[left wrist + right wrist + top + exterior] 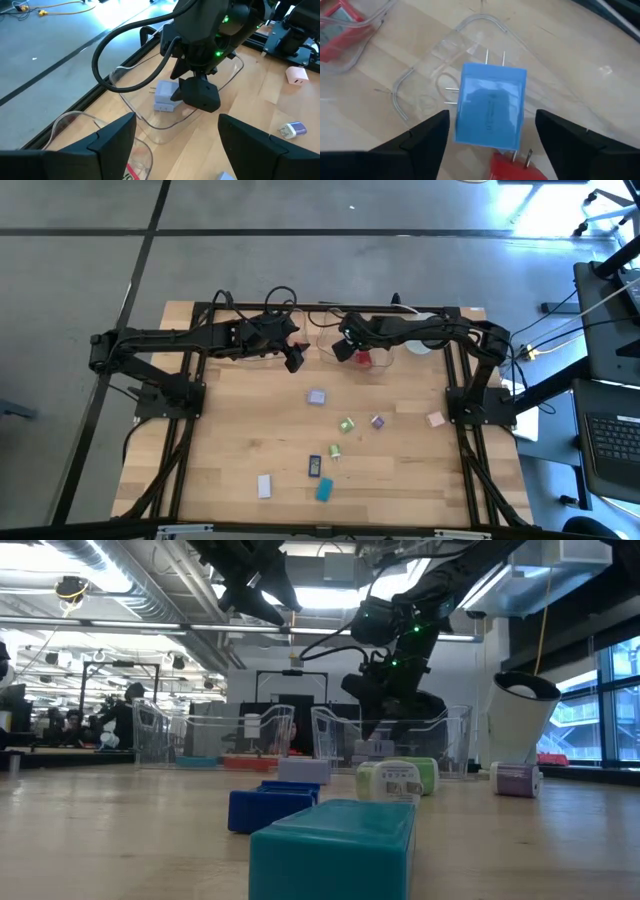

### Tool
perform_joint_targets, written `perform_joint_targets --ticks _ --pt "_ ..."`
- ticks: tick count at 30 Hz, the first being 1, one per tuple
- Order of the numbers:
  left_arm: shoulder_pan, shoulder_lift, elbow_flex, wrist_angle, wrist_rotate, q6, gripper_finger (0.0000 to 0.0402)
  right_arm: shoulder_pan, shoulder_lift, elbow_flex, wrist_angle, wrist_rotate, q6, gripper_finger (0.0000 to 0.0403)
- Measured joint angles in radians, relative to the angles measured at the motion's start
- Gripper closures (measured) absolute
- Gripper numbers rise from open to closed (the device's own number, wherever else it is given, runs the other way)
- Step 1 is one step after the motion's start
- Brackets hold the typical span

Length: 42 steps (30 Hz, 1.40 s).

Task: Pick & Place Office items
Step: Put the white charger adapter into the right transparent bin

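Pale wood carries the loose office items in the high view: a lilac block (316,396), a green piece (346,424), a pink one (435,419), a white one (264,485), a dark blue one (314,466) and a teal block (324,491). The left gripper (294,359) and the right gripper (343,350) hang close together at the table's far edge, the right one beside something red (362,359).

Low view: the teal block (335,845) fills the foreground; two clear trays (245,735) stand behind.

Left wrist view: its fingers (112,142) spread wide, empty. The right gripper (200,95) hovers over a clear tray (150,125) holding a lilac plug adapter (164,96).

Right wrist view: fingers (427,137) parted, nothing between them; a blue pronged adapter (491,111) lies below in the tray, a red piece (512,169) touching it.

Risk, as I judge it: with the arms so close, either could clip the other or nudge the light tray.
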Motion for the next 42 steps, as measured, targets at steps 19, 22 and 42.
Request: perform_joint_targets --ticks 19,22,42 --pt "0.000 0.000 0.000 0.000 0.000 0.000 0.0123 0.119 -0.449 0.000 -0.551 -0.009 -0.035 0.0095" --pt "0.000 0.000 0.000 0.000 0.001 0.000 0.0123 0.163 -0.508 0.000 -0.696 -0.068 0.020 0.0097" --pt "0.000 0.000 0.000 0.000 0.002 0.000 0.0123 0.477 -0.527 -0.360 -0.857 -0.408 -0.255 0.0097"
